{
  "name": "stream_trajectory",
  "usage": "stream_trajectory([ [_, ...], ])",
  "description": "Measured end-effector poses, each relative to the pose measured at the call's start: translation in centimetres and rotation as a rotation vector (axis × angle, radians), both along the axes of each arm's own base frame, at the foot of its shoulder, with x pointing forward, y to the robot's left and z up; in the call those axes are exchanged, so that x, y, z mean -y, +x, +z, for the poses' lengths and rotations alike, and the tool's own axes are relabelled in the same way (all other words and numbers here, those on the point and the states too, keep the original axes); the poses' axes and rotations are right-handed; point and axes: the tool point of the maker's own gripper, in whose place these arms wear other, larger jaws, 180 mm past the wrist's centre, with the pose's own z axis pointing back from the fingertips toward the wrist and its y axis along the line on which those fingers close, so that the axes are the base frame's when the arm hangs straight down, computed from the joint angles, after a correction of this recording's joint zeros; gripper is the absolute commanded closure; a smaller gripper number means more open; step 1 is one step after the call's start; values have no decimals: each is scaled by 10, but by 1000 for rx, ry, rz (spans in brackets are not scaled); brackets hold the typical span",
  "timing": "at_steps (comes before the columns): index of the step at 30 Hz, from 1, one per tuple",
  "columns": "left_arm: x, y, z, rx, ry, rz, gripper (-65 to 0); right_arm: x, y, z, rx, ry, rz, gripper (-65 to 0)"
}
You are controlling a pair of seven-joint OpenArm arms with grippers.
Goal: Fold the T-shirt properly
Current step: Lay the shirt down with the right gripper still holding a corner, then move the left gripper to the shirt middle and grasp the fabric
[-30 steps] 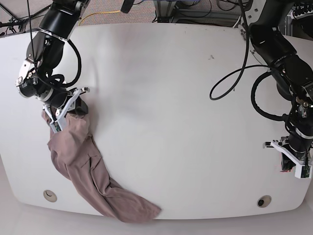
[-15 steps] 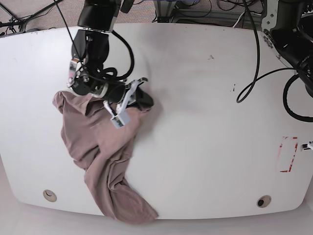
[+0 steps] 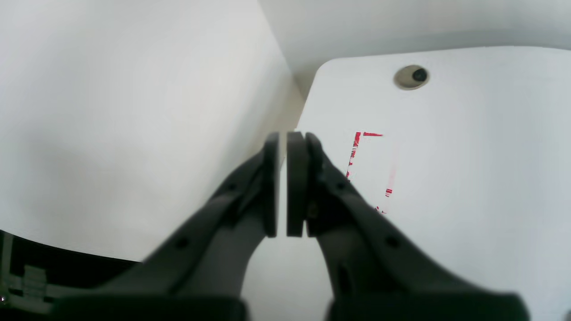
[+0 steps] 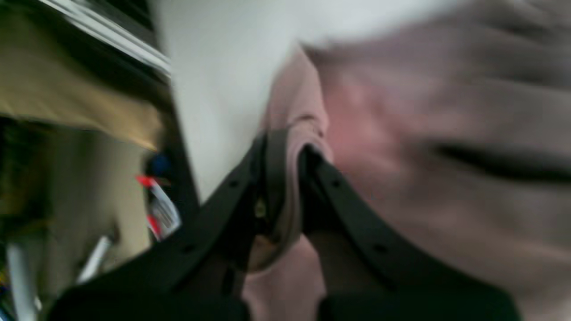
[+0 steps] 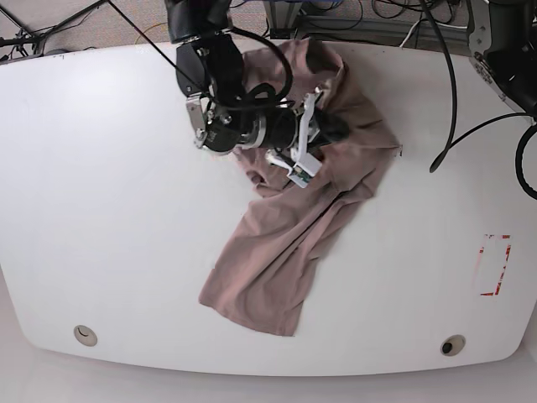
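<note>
One T-shirt (image 5: 285,243) lies on the white table (image 5: 109,235). Its nearest part is a rumpled lower end in the lower middle of the base view. From there the mauve cloth runs up and to the right in a long creased band, then widens into a bunched mass at the upper middle of the frame, close to the table's far edge. It is plain, with no print or writing.

Two round holes sit near the table's front edge, one at the lower left (image 5: 85,336) and one at the lower right (image 5: 453,345). One broken red rectangle outline (image 5: 493,265) is marked on the table at the right; no letters can be read in it.

Two arms show. The right gripper (image 5: 327,128), in the upper middle of the base view, is clamped on a fold of the T-shirt; its wrist view shows pink cloth pinched between the dark fingers (image 4: 274,178), though that picture is blurred. The left gripper (image 3: 285,183) has its pads pressed together with nothing between them, above the table corner beside the red marking.

Beyond the far edge, dark cables (image 5: 369,17) lie on the floor.
</note>
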Motion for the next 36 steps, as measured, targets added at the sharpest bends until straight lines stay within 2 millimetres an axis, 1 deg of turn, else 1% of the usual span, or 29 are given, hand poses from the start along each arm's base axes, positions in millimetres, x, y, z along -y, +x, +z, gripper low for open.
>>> stream_trajectory([
  [1,1,0,0,0,-1,-2,-4,10,2,-4,6,-18,0,0],
  [2,3,1,-2,-4,-2,-8,-4,25,4,-9,1,-33,-21,0],
  [4,6,2,-5,-8,-7,-18,-4,48,9,-18,-12,-69,-72,0],
  [5,8,3,-7,-7,-13,-23,-6,64,12,-24,-23,-93,-107,0],
  [6,9,4,-11,-12,-23,-23,-6,80,15,-29,-31,-108,-146,0],
  [8,12,4,-19,-20,-42,-22,-6,102,22,-31,-32,-121,-205,0],
  [9,15,4,-26,-29,-53,-28,-6,116,25,-33,-31,-145,-232,0],
  [11,28,9,-40,-59,-70,-58,-6,142,32,-35,-24,-181,-277,0],
  [13,50,17,-61,-112,-82,-106,-6,163,38,-35,-15,-208,-316,0],
  [15,73,25,-76,-130,-112,-163,-6,174,40,-33,-13,-209,-340,0],
  [16,86,27,-84,-129,-144,-199,-6,176,42,-30,-12,-186,-351,0],
  [18,98,27,-99,-141,-186,-216,-6,176,43,-24,-12,-148,-359,0],
  [20,108,27,-126,-201,-239,-207,-6,184,47,-20,-6,-134,-382,0],
  [21,113,28,-135,-221,-258,-207,-6,188,48,-19,-4,-139,-392,0],
  [23,134,29,-157,-272,-295,-247,-6,196,50,-18,0,-141,-418,0],
  [25,158,30,-171,-296,-333,-297,-11,202,51,-17,2,-146,-431,0],
  [26,172,32,-178,-309,-354,-331,-26,205,52,-17,4,-152,-435,0],
  [28,190,34,-195,-354,-386,-362,-100,214,52,-18,7,-174,-441,0],
  [31,211,32,-216,-412,-422,-392,-265,221,52,-19,12,-196,-443,0],
  [33,221,32,-217,-411,-442,-405,-383,218,52,-18,14,-184,-444,0],
  [34,228,33,-219,-410,-459,-412,-429,217,52,-18,12,-181,-444,0],
  [36,242,38,-223,-393,-503,-430,-479,219,51,-19,10,-188,-443,0],
])
